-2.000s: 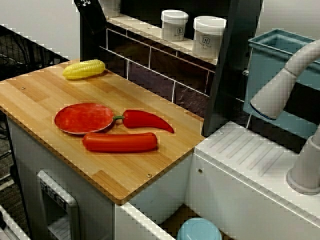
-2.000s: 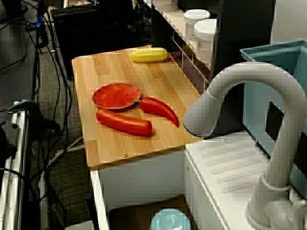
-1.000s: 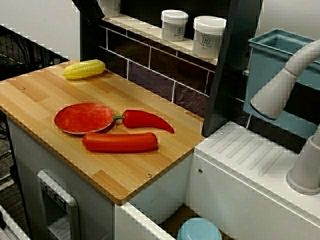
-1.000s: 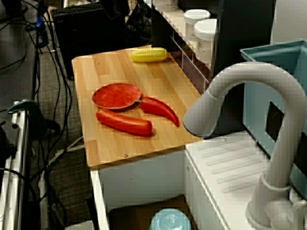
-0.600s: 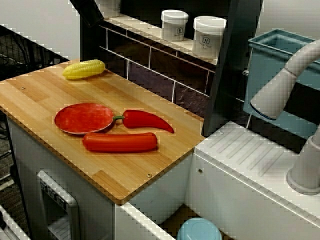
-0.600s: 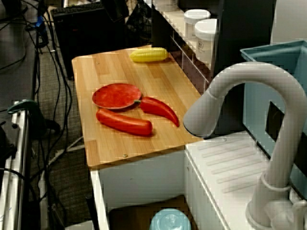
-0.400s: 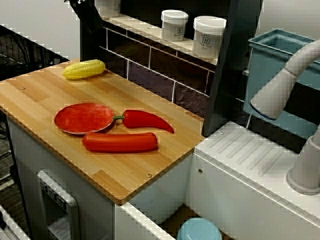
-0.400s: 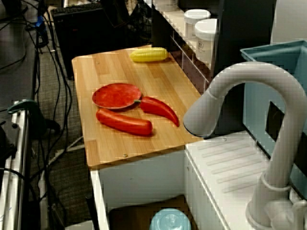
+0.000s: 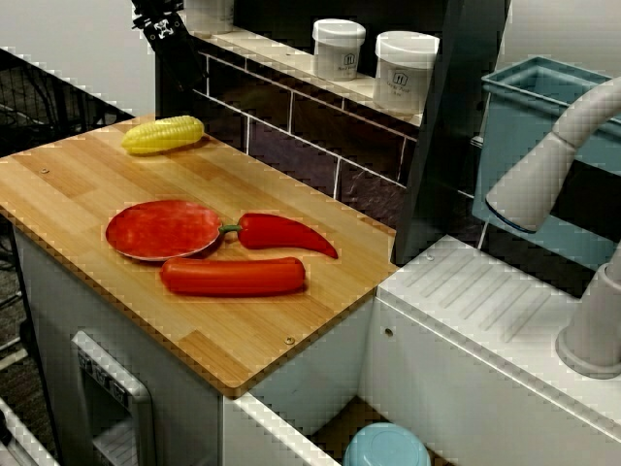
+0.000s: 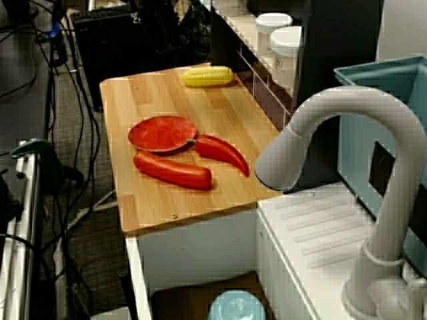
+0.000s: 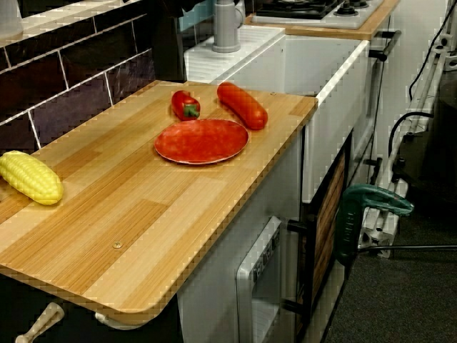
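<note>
My black gripper (image 9: 182, 58) hangs at the back left corner of the wooden counter (image 9: 78, 184), above and just behind a yellow corn cob (image 9: 162, 134). Its fingers blend into the dark wall, so their state is unclear. On the counter lie a red plate (image 9: 163, 229), a red pepper (image 9: 281, 233) and a long red sausage (image 9: 233, 276), all apart from the gripper. The view that rides on the gripper looks along the counter: corn (image 11: 30, 177) nearest, then plate (image 11: 202, 141), pepper (image 11: 185, 104) and sausage (image 11: 242, 104). No fingers show there.
Two white jars (image 9: 339, 48) (image 9: 405, 70) stand on the shelf over the dark tiled wall. A grey tap (image 10: 320, 133) and white sink unit lie right of the counter, with a teal bin (image 9: 543, 107) behind. A light blue bowl (image 9: 386, 447) sits below. Cables (image 10: 67, 100) cover the floor.
The gripper came down a little near the corn at the back left. The corn, plate, pepper and sausage have not moved.
</note>
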Action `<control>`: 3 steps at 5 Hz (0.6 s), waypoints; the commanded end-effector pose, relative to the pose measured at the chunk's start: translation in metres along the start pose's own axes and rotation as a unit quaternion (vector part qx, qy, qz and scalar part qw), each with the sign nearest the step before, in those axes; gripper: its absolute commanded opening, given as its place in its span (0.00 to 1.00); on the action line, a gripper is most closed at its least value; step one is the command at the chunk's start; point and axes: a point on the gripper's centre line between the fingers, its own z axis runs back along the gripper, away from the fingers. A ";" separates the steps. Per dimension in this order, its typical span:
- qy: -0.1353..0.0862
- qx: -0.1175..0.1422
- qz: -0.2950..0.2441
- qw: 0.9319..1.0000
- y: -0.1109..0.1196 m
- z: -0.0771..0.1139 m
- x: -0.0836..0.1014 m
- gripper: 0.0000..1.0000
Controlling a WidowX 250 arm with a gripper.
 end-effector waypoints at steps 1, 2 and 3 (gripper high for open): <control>0.022 0.061 -0.034 0.997 -0.008 -0.016 -0.005 1.00; 0.033 0.077 -0.037 0.996 -0.007 -0.035 -0.004 1.00; 0.040 0.095 -0.041 0.994 -0.007 -0.057 -0.002 1.00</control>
